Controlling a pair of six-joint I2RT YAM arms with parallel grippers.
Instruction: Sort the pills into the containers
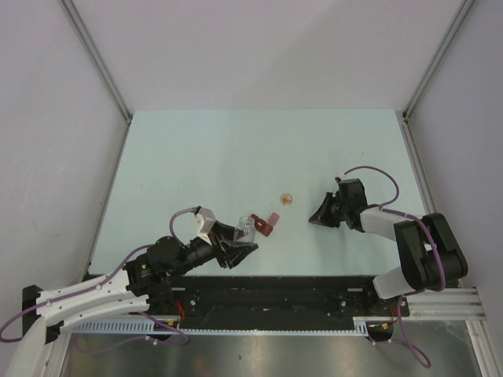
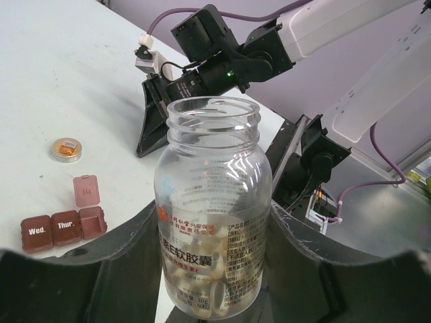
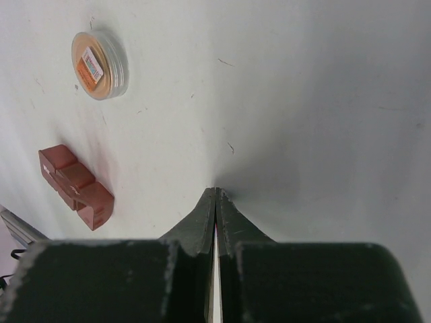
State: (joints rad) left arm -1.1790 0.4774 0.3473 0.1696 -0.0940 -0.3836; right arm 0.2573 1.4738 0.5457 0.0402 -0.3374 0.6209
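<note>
Because the pills (image 2: 202, 235) are seen only through the wall of the clear bottle (image 2: 212, 155), heaped in its lower part, they cannot be counted. Many pale tan capsules are judged to be there. At the left, the one bottle is held upright and uncapped by the left gripper (image 2: 215, 282), whose fingers (image 2: 128, 262) are closed on either side of its body. The pills are judged to be light, smooth and apt to roll or slip. Pouring by a slow tilt of the bottle is therefore judged safer than pinching a single one.

Just to the right, on the table (image 1: 196, 157), one dark red pill box (image 2: 64, 227) is found. Three compartments are counted: two are shut and marked Wed. and Thur., and the third is open with its lid raised. The box is judged light and easily pushed aside.

Further right, one round cap (image 2: 67, 149) is lying flat, apart from the box. At the far right, the right gripper (image 3: 215, 195) is pressed closed on nothing, its tips at the table surface.
</note>
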